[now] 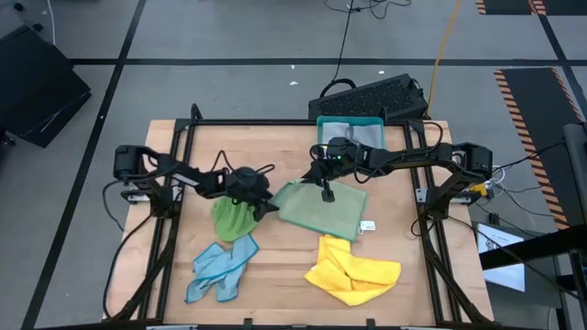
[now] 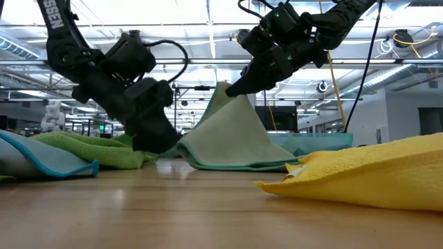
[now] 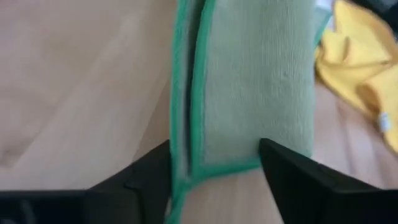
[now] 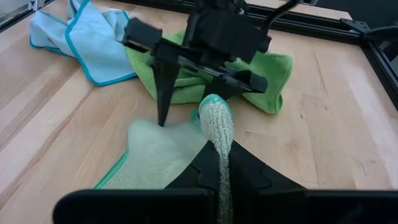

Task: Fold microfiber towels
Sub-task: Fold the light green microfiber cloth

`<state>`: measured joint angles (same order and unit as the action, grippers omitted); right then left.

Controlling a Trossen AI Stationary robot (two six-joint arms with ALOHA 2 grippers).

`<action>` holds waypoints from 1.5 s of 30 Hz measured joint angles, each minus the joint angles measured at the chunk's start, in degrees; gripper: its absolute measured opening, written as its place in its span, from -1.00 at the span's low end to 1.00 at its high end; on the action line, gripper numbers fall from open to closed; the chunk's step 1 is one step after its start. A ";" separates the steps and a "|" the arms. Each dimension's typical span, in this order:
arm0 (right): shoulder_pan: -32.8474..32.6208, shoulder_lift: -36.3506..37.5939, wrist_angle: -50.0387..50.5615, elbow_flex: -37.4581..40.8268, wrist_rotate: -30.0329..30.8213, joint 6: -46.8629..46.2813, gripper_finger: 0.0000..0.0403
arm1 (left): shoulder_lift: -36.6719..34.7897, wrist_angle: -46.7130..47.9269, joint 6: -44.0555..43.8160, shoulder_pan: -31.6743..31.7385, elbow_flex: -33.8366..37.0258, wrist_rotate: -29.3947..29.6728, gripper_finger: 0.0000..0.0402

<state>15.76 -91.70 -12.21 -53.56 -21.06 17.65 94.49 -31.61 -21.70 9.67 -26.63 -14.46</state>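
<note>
Near the middle of the wooden table [image 1: 275,266] I've got the pale green towel [image 1: 321,209] spread out, and both arms are on it. My right gripper [image 4: 217,134] is pinched shut on a fold of that towel and holds it lifted off the table, so in the low view the cloth peaks up like a little tent under the fingers. My left gripper [image 3: 214,165] is down at the towel's left edge, with its fingers apart and straddling the dark green hem; from the wrist view I can't say it's actually clamped on anything, the jaws just sit on either side of the edge.

The other towels are scattered around: the bright green towel [image 1: 234,218] is bunched up just beside the left gripper, the light blue towel [image 1: 220,268] lies crumpled near the front left, and the yellow towel [image 1: 353,272] sits in a heap at the front right. The teal tray [image 1: 349,123] is at the back of the table with a grey cloth in it.
</note>
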 joint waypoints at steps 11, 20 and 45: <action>-0.02 0.00 0.13 0.00 0.00 0.00 -0.96 | -1.05 0.31 2.52 0.00 -0.01 0.98 -0.94; -0.21 0.00 -0.23 0.00 0.00 -1.13 -0.95 | -10.93 7.26 1.63 -2.29 -0.02 6.09 -0.97; -16.37 4.34 -16.84 -0.02 18.66 -6.80 -0.92 | -25.62 34.11 2.61 -30.88 -15.94 35.96 -0.98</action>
<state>-0.60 -87.36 -29.05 -53.58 -2.40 10.85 68.86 2.50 -19.09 -21.22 -42.57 21.50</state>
